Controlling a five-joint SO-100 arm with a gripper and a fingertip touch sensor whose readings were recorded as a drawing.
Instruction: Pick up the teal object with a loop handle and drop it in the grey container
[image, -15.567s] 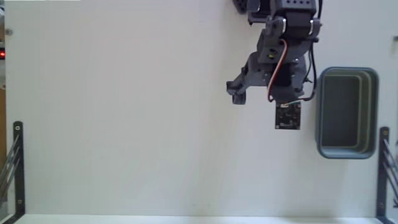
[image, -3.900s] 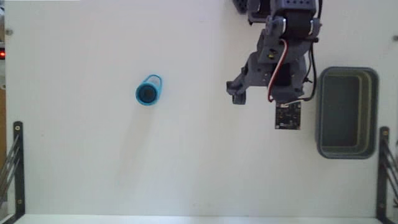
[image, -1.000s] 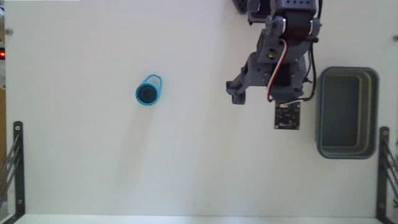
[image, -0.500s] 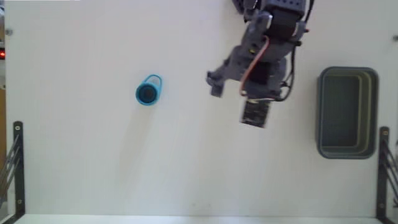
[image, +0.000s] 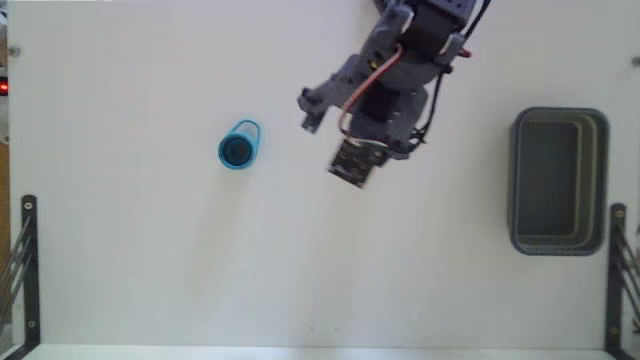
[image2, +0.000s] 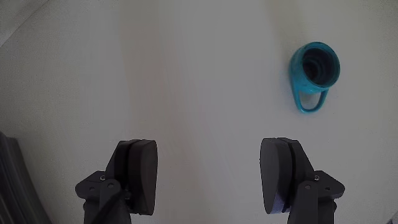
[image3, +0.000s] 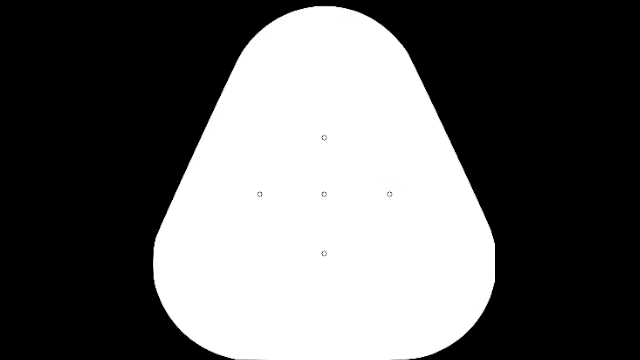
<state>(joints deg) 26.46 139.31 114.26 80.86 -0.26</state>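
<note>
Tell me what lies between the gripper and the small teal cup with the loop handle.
Nothing: in the wrist view, only bare white table separates the open gripper from the teal cup.

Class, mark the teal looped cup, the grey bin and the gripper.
teal looped cup (image2: 315, 65), wrist view, on its rim.
grey bin (image: 559, 244), fixed view, on its near rim.
gripper (image2: 209, 177), wrist view, midway between the open fingers.

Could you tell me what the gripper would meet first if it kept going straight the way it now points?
Probably only the bare white table. In the wrist view the open gripper aims at empty surface; the teal cup lies off to the right of that line.
</note>
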